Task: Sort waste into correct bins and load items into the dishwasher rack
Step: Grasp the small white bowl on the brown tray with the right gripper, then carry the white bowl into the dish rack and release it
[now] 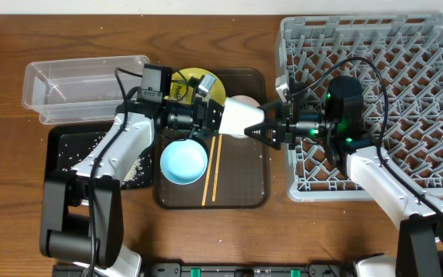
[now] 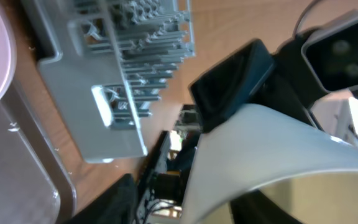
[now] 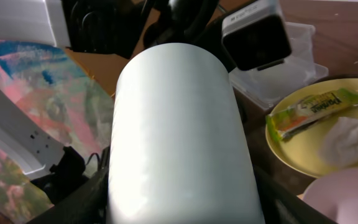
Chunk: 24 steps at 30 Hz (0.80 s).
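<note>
The white cup is held on its side above the brown tray, between both grippers. My left gripper is letting go of its rim at the left. My right gripper is closed around it from the right, and it fills the right wrist view. The yellow plate carries the snack wrapper and the crumpled paper scrap. The pale bowl stands just behind the cup. The light blue bowl and the chopsticks lie on the brown tray.
The grey dishwasher rack fills the right side. The clear tub is at the back left. In front of it the black tray holds rice grains. The brown serving tray is in the middle.
</note>
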{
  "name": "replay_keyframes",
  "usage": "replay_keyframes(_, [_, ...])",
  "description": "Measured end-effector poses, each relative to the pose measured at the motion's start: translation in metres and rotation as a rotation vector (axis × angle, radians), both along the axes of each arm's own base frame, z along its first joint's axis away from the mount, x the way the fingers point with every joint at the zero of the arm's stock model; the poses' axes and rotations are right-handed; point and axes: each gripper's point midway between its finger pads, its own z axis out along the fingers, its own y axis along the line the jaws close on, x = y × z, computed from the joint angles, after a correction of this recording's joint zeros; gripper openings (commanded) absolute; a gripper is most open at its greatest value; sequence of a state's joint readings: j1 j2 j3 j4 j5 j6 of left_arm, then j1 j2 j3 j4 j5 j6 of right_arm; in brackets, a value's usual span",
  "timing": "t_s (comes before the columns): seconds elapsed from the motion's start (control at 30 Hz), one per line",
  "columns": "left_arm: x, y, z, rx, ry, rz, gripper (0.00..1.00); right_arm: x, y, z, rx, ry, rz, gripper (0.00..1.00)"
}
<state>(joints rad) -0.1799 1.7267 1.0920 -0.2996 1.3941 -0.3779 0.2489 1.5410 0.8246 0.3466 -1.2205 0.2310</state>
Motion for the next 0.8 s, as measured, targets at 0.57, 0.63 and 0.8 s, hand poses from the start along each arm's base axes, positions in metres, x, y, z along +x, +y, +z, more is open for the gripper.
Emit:
replay_keyframes(0.57, [0.027,0.152,-0.024,0.479,-0.058,0.463,0.59,0.075,-0.058,0.002,-0.087,0.069,-0.371,0.01])
replay_keyframes(0.63, [0.025,0.163,-0.015,0.515,-0.087,0.501,0.59,0.085,-0.062,0.009,-0.115,0.078,-0.413,0.01])
replay_keyframes(0.8, [0.019,0.178,-0.009,0.62,-0.12,0.557,0.59,0.112,-0.079,0.027,-0.228,0.073,-0.56,0.01])
